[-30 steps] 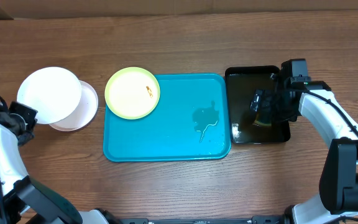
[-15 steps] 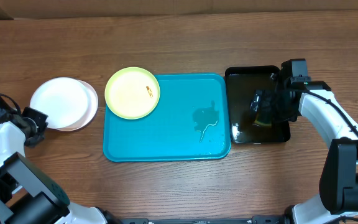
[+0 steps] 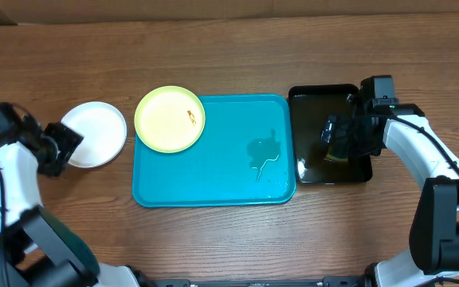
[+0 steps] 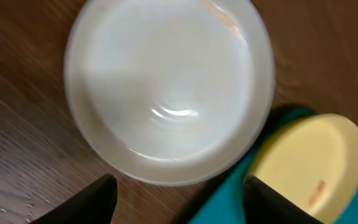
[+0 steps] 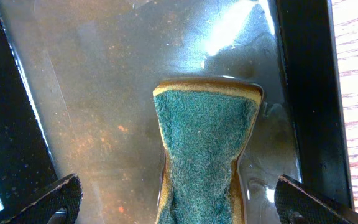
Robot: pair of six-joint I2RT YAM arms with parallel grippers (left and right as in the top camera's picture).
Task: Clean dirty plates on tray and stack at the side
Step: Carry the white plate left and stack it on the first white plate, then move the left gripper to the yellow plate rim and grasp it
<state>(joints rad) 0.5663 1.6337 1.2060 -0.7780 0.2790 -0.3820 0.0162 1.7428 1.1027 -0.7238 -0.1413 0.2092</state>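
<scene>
Brown wood-grain desk (image 3: 229, 48) beneath it all. Carried a large flat turquoise rectangular plastic tray (image 3: 213, 187) at centre, wet with a puddle (image 3: 263, 151) right of the middle. On the tray's far-left corner, a yellow-green round plate (image 3: 170, 119) with a pale centre, overhanging the left rim and marked by a small reddish smear (image 3: 190, 116).

Off the tray now, to the left: a white round plate (image 3: 96, 134) flat on the desk, just beside the yellow-green one. Could not tell whether another lay under it. Left gripper (image 3: 70, 148) at the plate's outer edge, spread fairly wide and holding nothing. From the left wrist, showed bare wood and the turquoise tray's edge between the two dark fingers (image 4: 98, 200), with the white rim just ahead of them.

Over on the right, a glossy black rectangular tray (image 3: 309, 96) touching the turquoise one, filmed with water. Right gripper (image 3: 337, 139) low over it, spread fully wide. Straddled a green-topped yellow sponge (image 5: 204, 143) lying in the wet, with neither fingertip touching it.
</scene>
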